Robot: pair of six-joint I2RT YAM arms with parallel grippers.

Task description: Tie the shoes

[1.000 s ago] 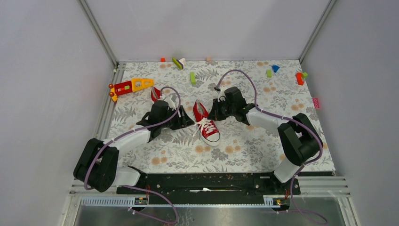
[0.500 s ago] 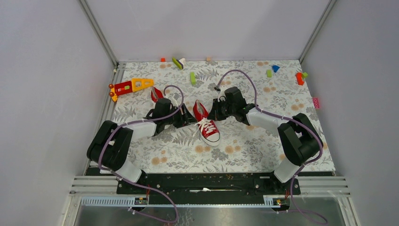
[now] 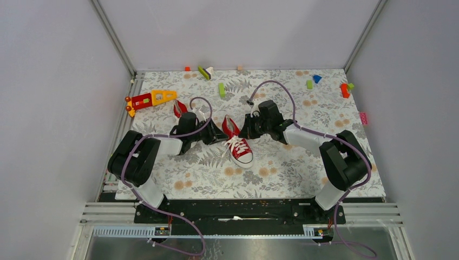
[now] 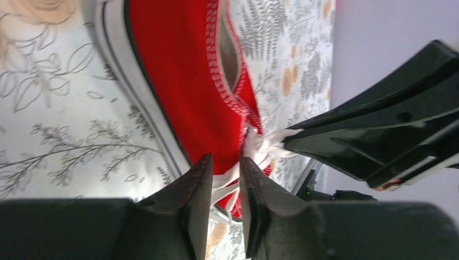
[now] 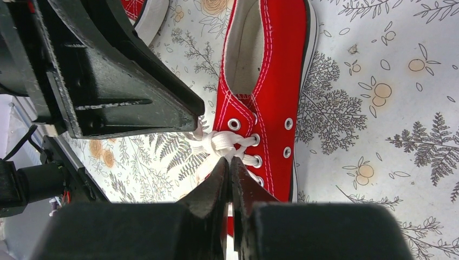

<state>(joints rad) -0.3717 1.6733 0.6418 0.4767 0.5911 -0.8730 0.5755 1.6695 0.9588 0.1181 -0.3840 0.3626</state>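
Note:
A red sneaker [image 3: 236, 142] with white laces lies mid-table, toe toward me. It also shows in the left wrist view [image 4: 178, 70] and the right wrist view [image 5: 276, 70]. The second red sneaker [image 3: 178, 108] is mostly hidden behind my left arm. My left gripper [image 3: 219, 135] is at the shoe's left side. Its jaws [image 4: 226, 168] stand slightly apart, with white lace strands [image 4: 258, 146] running into the gap. My right gripper [image 3: 242, 131] is at the shoe's right side. It is shut [image 5: 229, 161] on the lace at the bunched knot [image 5: 224, 142].
A red-and-yellow toy piece [image 3: 151, 98] lies at the back left. Small blocks lie along the back: a green one [image 3: 221, 89], green and blue ones [image 3: 313, 81], red and green ones [image 3: 345, 90]. A pink block [image 3: 363, 117] sits at the right edge. Walls enclose three sides.
My left arm's elbow has swung up and in over the table's left edge, while its gripper stayed by the shoe. The right arm and the shoe have not moved.

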